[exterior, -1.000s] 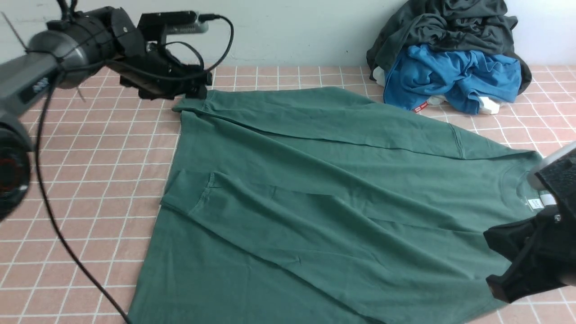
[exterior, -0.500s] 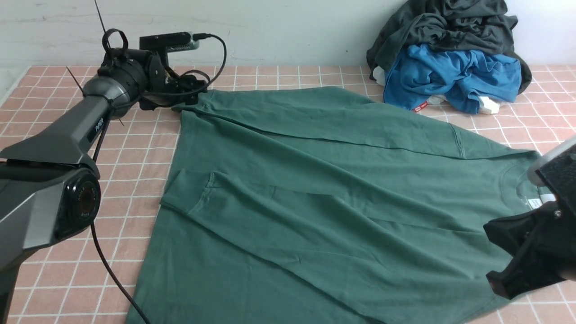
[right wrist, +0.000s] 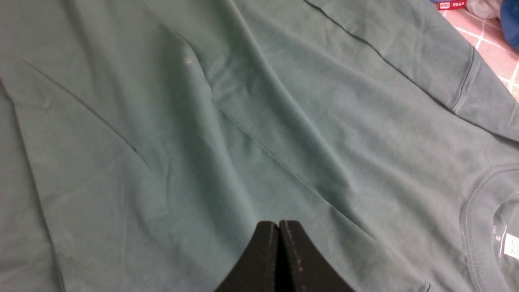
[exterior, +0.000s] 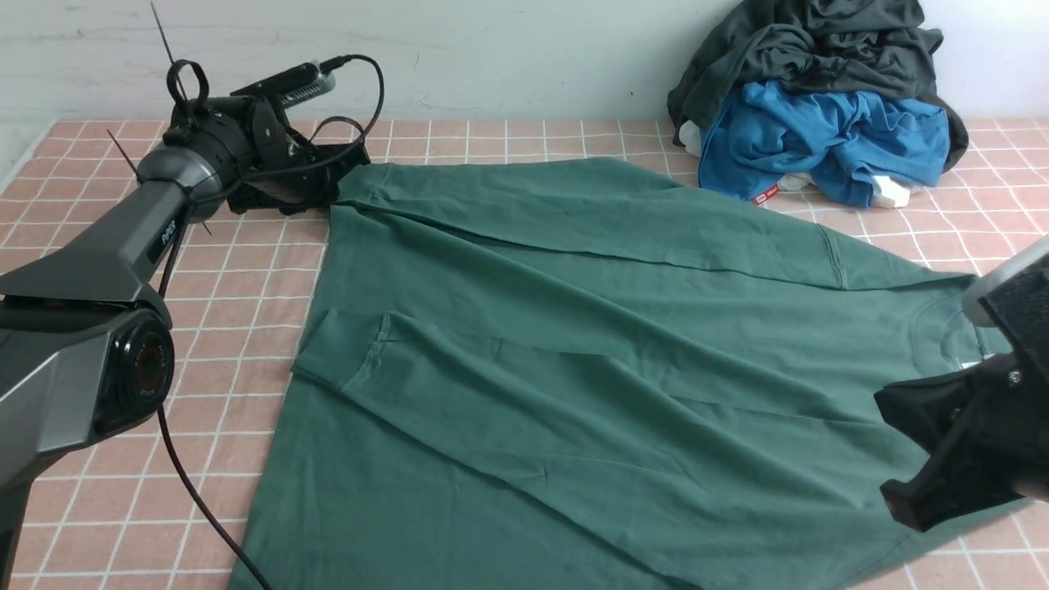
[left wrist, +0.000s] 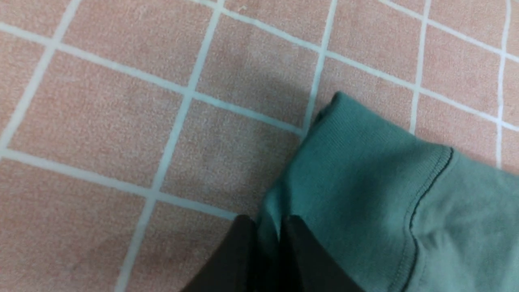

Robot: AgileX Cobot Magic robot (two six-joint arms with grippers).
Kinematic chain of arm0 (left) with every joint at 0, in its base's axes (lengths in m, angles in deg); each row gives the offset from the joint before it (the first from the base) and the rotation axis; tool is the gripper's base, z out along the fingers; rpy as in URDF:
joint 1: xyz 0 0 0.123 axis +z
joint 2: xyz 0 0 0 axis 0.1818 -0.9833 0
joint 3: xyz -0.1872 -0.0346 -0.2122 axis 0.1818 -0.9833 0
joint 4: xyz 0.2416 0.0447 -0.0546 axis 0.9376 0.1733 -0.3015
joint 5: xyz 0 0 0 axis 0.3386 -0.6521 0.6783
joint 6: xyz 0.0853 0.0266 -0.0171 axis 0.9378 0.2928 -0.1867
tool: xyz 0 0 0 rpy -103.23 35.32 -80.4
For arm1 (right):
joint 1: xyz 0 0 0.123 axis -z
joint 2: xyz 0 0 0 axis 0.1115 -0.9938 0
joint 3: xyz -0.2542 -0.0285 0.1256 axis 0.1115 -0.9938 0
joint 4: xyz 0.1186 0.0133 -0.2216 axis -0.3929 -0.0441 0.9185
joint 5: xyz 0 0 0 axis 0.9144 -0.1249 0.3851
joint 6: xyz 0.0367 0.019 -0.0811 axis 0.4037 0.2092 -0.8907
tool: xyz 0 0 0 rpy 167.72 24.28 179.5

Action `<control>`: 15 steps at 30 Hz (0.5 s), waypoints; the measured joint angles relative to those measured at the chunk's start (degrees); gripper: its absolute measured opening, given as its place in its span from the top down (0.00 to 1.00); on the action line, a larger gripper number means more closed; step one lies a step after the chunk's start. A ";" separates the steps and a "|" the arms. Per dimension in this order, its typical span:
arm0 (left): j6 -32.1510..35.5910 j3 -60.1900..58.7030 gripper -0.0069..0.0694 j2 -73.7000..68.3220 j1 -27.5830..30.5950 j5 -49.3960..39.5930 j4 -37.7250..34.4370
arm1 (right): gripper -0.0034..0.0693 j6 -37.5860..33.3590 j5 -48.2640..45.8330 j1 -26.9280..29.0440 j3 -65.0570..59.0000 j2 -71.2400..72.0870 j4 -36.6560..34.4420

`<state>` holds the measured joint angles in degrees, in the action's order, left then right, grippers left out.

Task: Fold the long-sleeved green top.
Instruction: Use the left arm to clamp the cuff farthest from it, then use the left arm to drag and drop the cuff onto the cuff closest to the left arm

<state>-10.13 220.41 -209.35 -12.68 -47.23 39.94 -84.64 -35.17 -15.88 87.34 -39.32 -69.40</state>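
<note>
The green long-sleeved top (exterior: 574,328) lies flat on the pink checked table cover (exterior: 205,328), neck to the right, hem to the left. Both sleeves are folded across the body. My left gripper (exterior: 332,176) is at the far left, shut on the edge of the far sleeve's ribbed cuff (left wrist: 365,170); in the left wrist view the gripper (left wrist: 267,223) pinches green fabric between its fingers. My right gripper (exterior: 942,459) hovers at the near right, by the collar. In the right wrist view it (right wrist: 279,225) is shut and empty above the top (right wrist: 243,121). The white neck label (right wrist: 511,245) shows beside it.
A heap of a dark charcoal garment (exterior: 819,41) and a bright blue garment (exterior: 819,139) sits at the back right against the wall. The left arm's black cable (exterior: 188,500) hangs across the near left of the table.
My left arm has dropped and reached out to the far sleeve's cuff, and its wrist has turned. My right gripper has hardly moved over the top.
</note>
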 joint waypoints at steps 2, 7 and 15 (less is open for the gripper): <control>1.16 1.31 0.88 0.00 0.00 -0.31 0.00 | 0.97 0.00 -0.38 0.00 0.00 0.00 0.00; 7.73 5.84 0.89 3.13 -0.68 -7.93 -0.20 | 0.97 -0.47 -0.56 0.00 0.00 0.00 1.64; 20.99 8.41 0.89 11.82 -3.18 -31.82 -0.44 | 0.97 -0.43 -0.56 0.00 0.00 0.00 6.46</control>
<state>10.86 228.82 -197.53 -15.86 -79.04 39.50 -85.07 -35.73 -15.88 87.34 -39.32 -62.94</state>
